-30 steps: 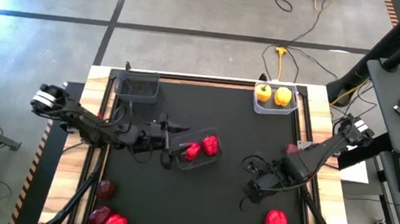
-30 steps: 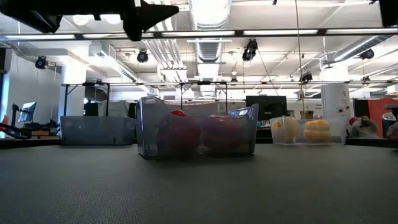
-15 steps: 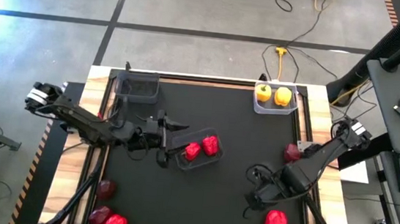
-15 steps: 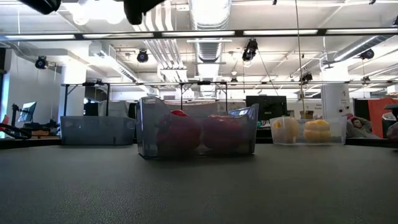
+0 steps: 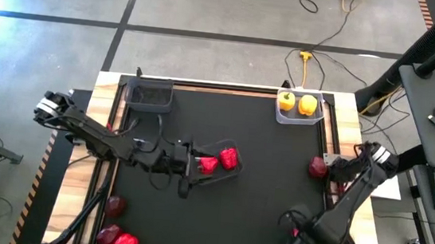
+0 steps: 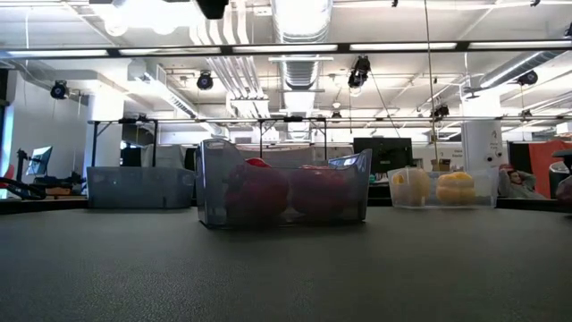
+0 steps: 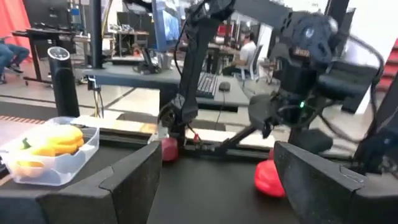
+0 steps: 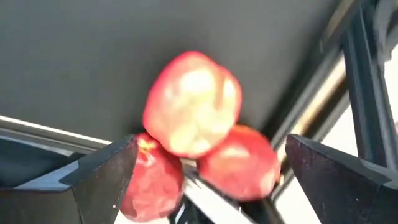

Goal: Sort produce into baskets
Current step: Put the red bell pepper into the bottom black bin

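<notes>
- Since the earlier frame, right gripper is descending over glossy red peppers, fingers spreading wide.
- Centring the top pepper between both fingers is advisable.
- Left gripper is hovering, fingers apart, beside clear plastic basket.

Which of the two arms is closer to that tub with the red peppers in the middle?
The left. The left gripper sits right beside the middle tub, fingers open. The right gripper is far off, open above the red produce near the table's front right corner.

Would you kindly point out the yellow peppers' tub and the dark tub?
yellow peppers' tub [image 5: 319, 120], high view, its right-hand rim.
dark tub [image 5: 149, 95], high view, its mesh-like floor.
</notes>
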`<state>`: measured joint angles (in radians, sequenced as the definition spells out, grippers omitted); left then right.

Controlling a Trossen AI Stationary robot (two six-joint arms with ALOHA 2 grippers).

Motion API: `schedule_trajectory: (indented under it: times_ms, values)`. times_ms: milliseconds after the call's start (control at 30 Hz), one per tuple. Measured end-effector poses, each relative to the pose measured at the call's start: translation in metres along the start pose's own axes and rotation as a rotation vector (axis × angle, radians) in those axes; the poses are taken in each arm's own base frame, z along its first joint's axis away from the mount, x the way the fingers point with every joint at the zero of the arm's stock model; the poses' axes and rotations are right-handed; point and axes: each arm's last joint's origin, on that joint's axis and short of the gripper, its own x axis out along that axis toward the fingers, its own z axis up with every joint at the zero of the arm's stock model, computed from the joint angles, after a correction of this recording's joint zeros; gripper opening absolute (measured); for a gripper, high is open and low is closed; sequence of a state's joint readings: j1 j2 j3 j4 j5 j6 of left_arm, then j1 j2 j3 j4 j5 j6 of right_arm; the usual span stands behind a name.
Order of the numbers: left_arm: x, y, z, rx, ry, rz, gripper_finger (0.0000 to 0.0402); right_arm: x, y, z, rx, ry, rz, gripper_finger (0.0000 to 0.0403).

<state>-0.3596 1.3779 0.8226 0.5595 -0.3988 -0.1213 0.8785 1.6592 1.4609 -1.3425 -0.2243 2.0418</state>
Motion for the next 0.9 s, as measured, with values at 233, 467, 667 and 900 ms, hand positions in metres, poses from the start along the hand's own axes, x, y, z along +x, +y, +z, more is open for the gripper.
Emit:
schedule_trajectory:
  times_ms: [233, 467, 667, 900]
  values:
    - [0.003, -0.006, -0.001, 0.024, 0.024, -0.033, 0.029, 0.01, 0.007, -0.006, 0.124, 0.091, -0.032, 0.04]
    - [0.001, -0.007, -0.001, 0.039, 0.041, -0.041, 0.029, 0.014, 0.009, 0.0, 0.281, 0.014, 0.015, 0.04]
    - [0.0, -0.007, -0.003, 0.043, 0.051, -0.04, 0.029, 0.039, 0.013, 0.004, 0.322, 0.036, 0.028, 0.04]
    - [0.0, -0.008, -0.003, 0.042, 0.052, -0.044, 0.029, 0.073, 0.01, 0.013, 0.338, 0.053, 0.029, 0.04]
